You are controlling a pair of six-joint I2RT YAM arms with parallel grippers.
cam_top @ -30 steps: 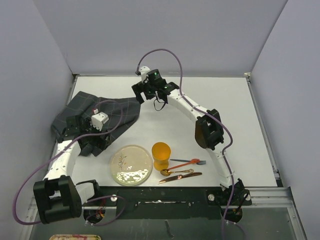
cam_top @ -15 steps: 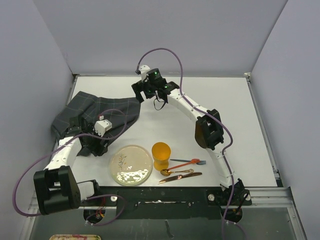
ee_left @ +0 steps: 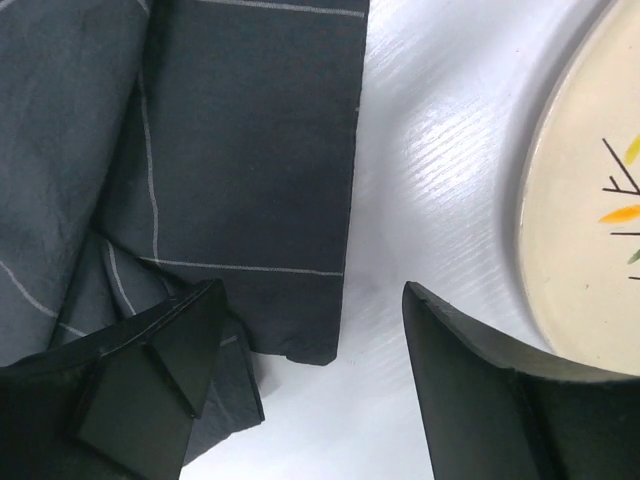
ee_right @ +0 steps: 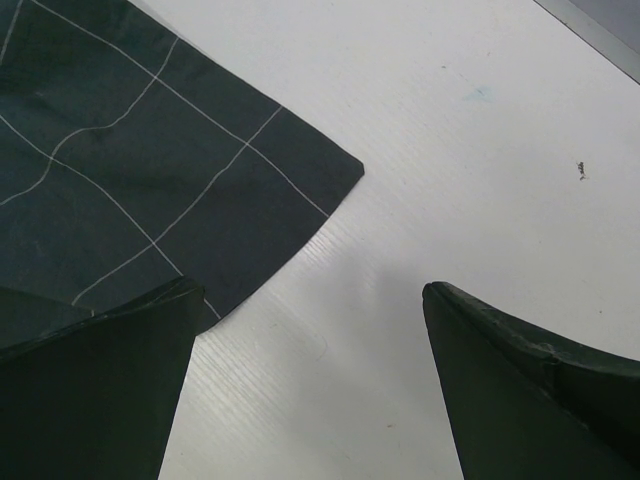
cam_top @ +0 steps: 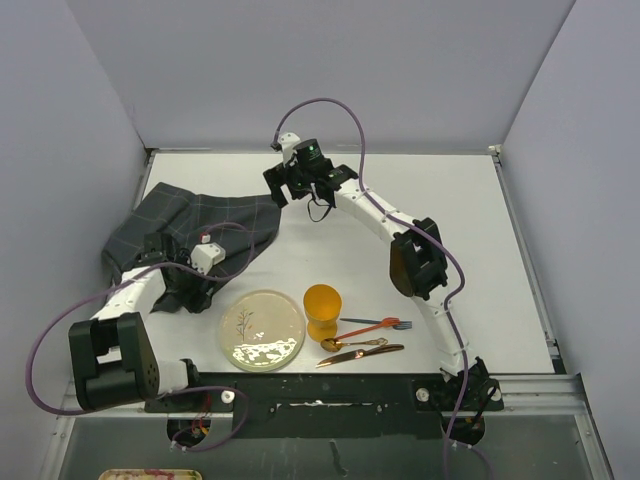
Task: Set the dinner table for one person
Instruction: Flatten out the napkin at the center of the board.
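The white tabletop [cam_top: 470,230] fills the walled cell, its metal rail [cam_top: 400,382] running along the near edge by the arm bases. A dark grey cloth [cam_top: 200,225] with a thin light grid lies rumpled on the left part of the tabletop. Near the front edge sit a cream plate [cam_top: 262,330] with a small branch motif, an orange cup [cam_top: 322,310] upright just to its right, and then four pieces of cutlery: a fork [cam_top: 378,325], a red-orange piece lying across it, a gold spoon [cam_top: 350,343] and a copper knife [cam_top: 362,352].

The left gripper [cam_top: 190,292] is low over the near edge of the cloth, between cloth and plate. In its wrist view the gripper [ee_left: 310,380] is spread wide and holds nothing: one finger [ee_left: 160,380] is over folded cloth [ee_left: 230,150], the other [ee_left: 480,390] is by the plate's rim [ee_left: 560,200], with bare tabletop [ee_left: 440,150] between.

The right arm reaches across to the far side of the tabletop, its gripper [cam_top: 287,192] at the cloth's far right corner. Its wrist view also shows the gripper [ee_right: 310,390] wide and empty, with the cloth corner [ee_right: 150,180] under the left finger [ee_right: 90,390] and white tabletop [ee_right: 450,180] ahead.
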